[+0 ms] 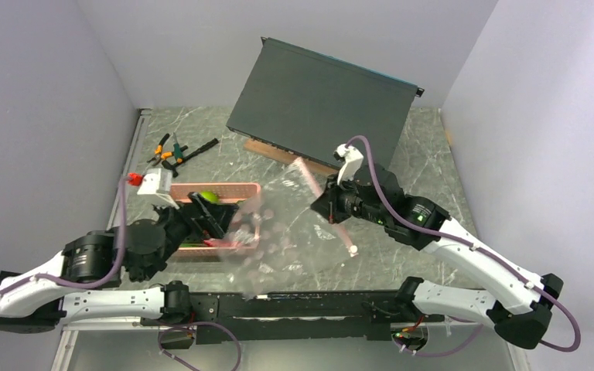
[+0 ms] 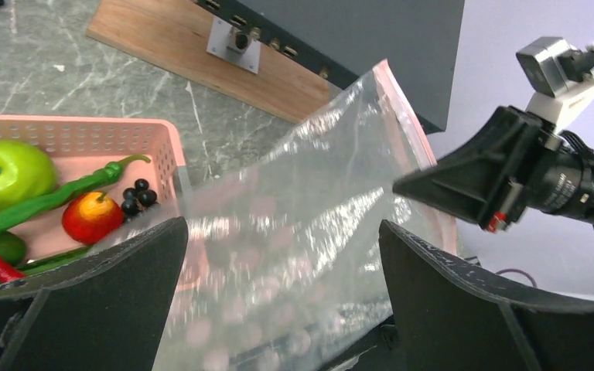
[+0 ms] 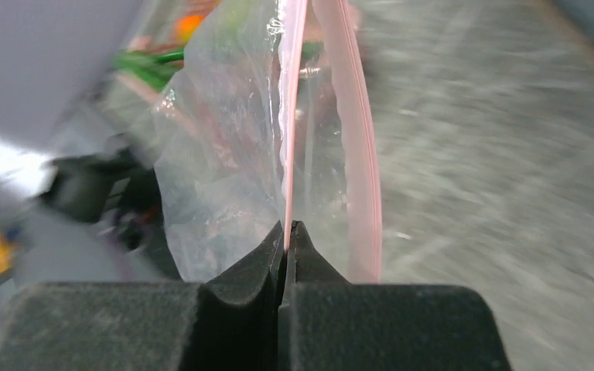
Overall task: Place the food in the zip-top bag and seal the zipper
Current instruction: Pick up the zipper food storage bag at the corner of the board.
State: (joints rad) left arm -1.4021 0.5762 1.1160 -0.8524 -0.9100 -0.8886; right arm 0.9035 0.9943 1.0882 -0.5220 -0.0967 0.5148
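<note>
Food is seen in the basket at left, nearest the wide-spread, empty left gripper, while the bag is held mid-frame by the right gripper, clamped on its zipper.

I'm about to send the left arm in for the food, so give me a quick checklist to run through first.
1. Right hand shut on the zipper: ok.
2. Left hand open, holding nothing: ok.
3. Zip-top bag mouth parted, its two pink strips apart: ok.
4. Food within view: green apple and pepper lie in the pink basket: ok.
5. Food inside the bag: not ok, none seen.
6. Mouth wide enough for the apple: cannot tell.
</note>
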